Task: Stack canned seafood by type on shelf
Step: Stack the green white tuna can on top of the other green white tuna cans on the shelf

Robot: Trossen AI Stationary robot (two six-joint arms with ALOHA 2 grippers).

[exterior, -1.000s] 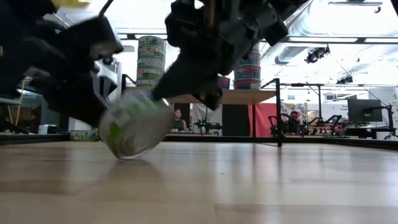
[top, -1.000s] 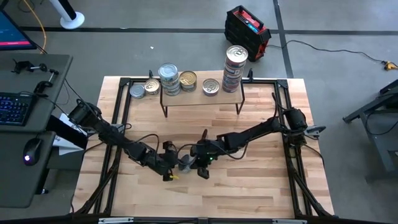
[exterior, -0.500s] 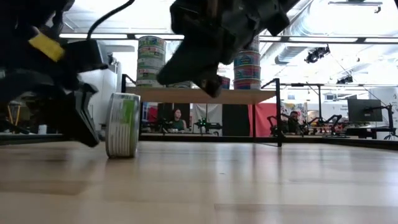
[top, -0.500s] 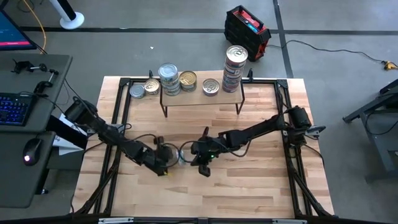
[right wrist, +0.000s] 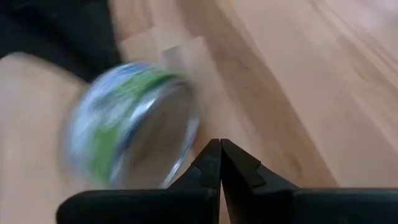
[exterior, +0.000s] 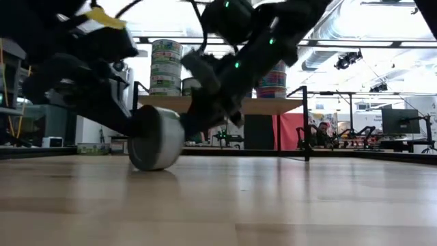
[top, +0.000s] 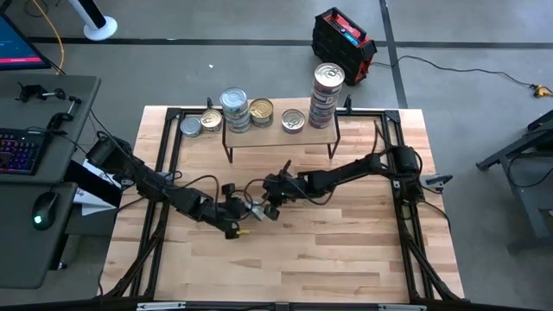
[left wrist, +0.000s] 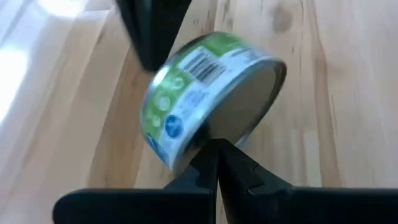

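While the small round tin with a green-and-white label [exterior: 156,137] is being seen on its edge on the light wooden worktop [top: 346,250] in the low view, only its tilted silver face is being shown from above [top: 250,210]. It is being flanked by the left tool [top: 239,210] and the right tool [top: 268,206], both with fingers pressed together, pinching nothing. Stacked tins [top: 326,95] on the small wood-topped black-legged shelf [top: 268,131] are being shown well apart.
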